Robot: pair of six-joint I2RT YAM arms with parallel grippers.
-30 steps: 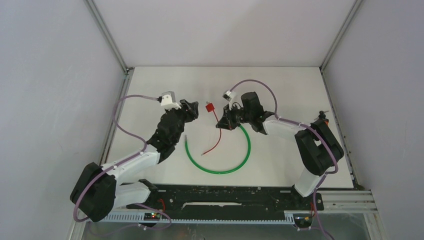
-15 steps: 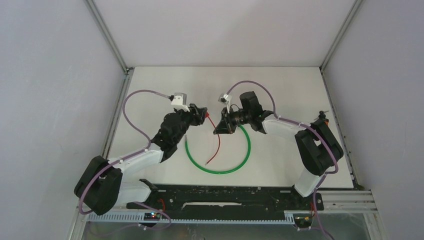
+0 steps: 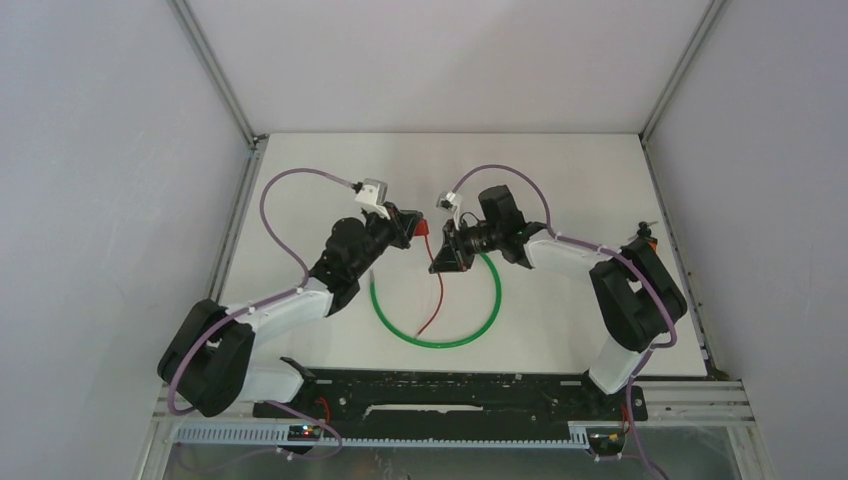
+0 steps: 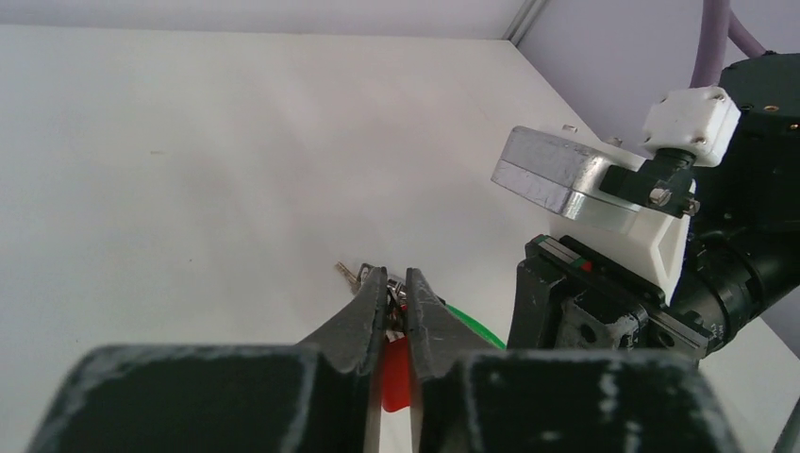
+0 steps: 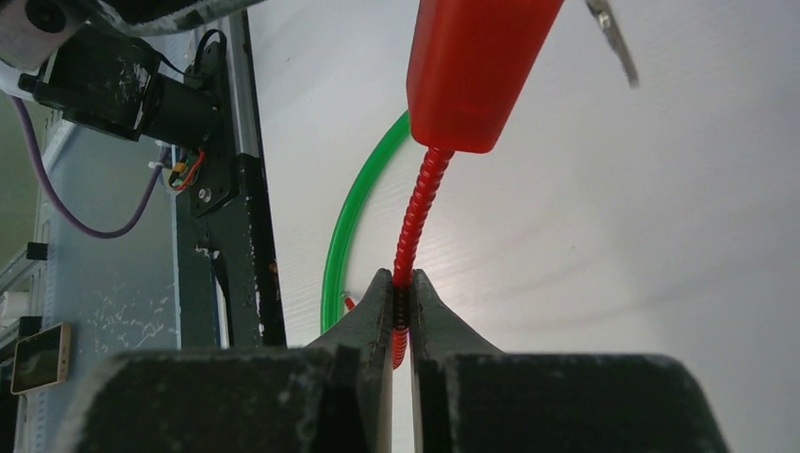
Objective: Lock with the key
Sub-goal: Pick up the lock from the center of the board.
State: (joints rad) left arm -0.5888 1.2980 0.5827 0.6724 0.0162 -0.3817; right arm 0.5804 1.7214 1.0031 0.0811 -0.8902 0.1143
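Lock body [image 3: 422, 228], a smooth red block, is held at the centre of the top view, between the two claws and over the table [image 3: 560, 180]. The left gripper [image 4: 397, 283] appears clenched on the thin metal key at the block's end, with small metal parts at its tips. The right gripper [image 5: 402, 283] pinches the ribbed red cable [image 5: 420, 203] just below the body. The metal tip of the green cable lies at the upper right of the right wrist view. Judged step: steadying the lock. The next move calls for turning the key in the keyway, which is hidden here. A green loop [image 3: 470, 330] lies below.
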